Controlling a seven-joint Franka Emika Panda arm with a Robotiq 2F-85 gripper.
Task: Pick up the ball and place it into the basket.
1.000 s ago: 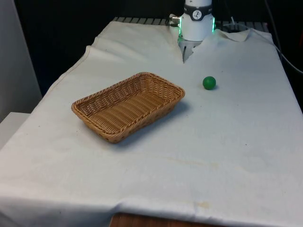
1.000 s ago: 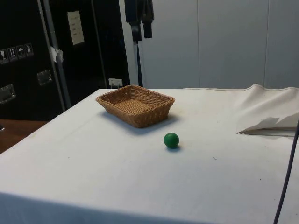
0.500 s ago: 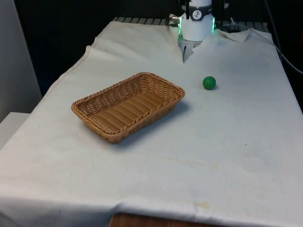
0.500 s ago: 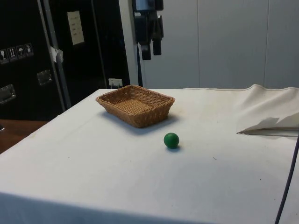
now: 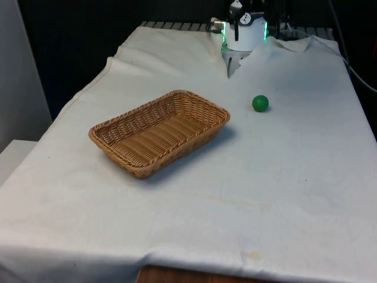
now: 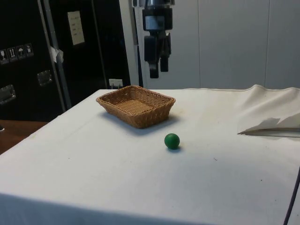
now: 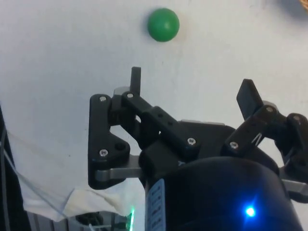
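A small green ball [image 5: 260,103] rests on the white cloth, to the front view's right of a brown wicker basket [image 5: 159,132]. From the side, the ball [image 6: 172,140] lies in front of the basket [image 6: 136,106], a short gap between them. My black gripper [image 6: 159,72] hangs high over the table, well above both, fingers pointing down. In the wrist view the gripper [image 7: 191,89] is open with nothing between its fingers, and the ball [image 7: 163,24] sits on the cloth beyond the fingertips, nearer to one finger [image 7: 136,79].
The cloth bunches into a raised fold [image 6: 269,123] at the side view's right, with a dark cable [image 6: 290,187] hanging by the table edge. Another fold [image 5: 234,62] lies near the robot's base. Bare cloth [image 5: 265,177] spreads in front of basket and ball.
The gripper has come down and shifted to the side view's right, closer to the spot above the ball. Ball and basket have not moved.
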